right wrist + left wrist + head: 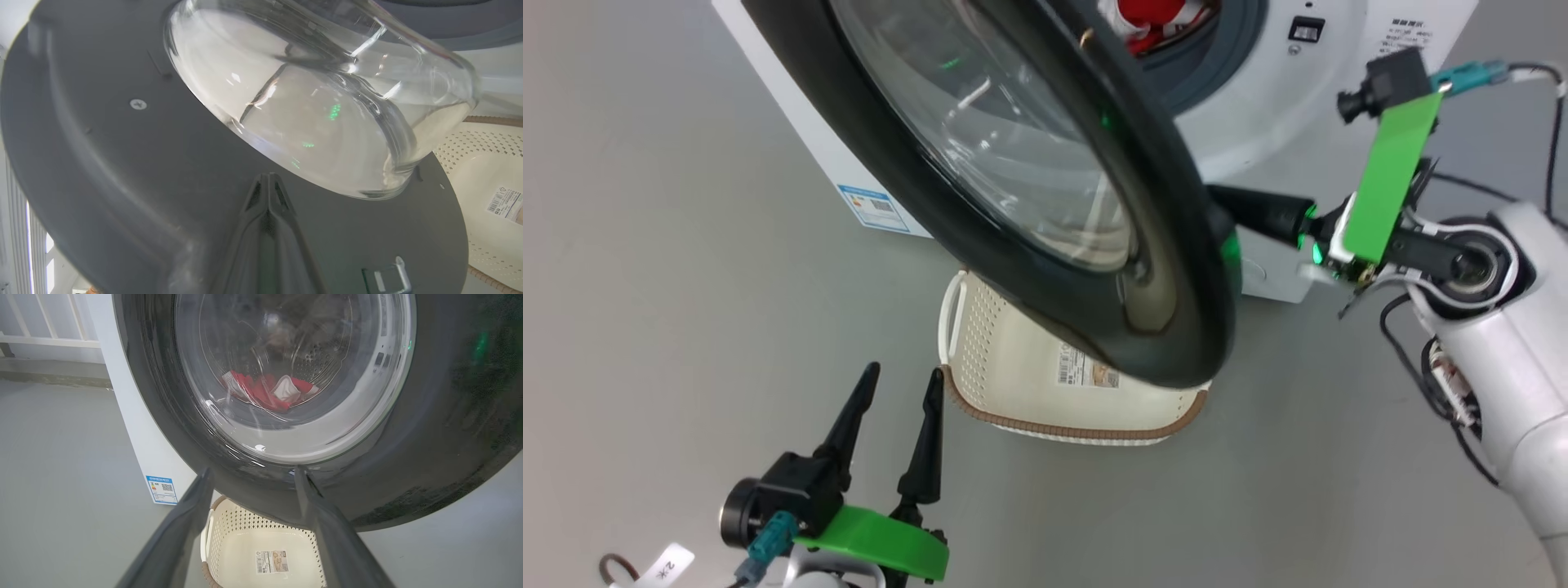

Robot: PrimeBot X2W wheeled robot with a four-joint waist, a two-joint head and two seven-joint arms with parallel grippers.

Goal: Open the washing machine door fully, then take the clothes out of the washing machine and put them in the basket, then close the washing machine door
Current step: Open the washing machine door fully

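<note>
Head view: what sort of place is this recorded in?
Likely a laundry spot in a bare test room: a white front-loading washing machine with its door open, a plastic basket on plain grey floor, and a white railing behind.

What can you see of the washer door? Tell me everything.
The door is round, with a wide glossy black rim and a bulging clear glass window. Its inner face looks like matte grey plastic, with a screw and a metal catch. It stands open, swung out from the machine and hanging over the basket. The shut right gripper points at its inner face beside the glass, apparently touching it.
</note>
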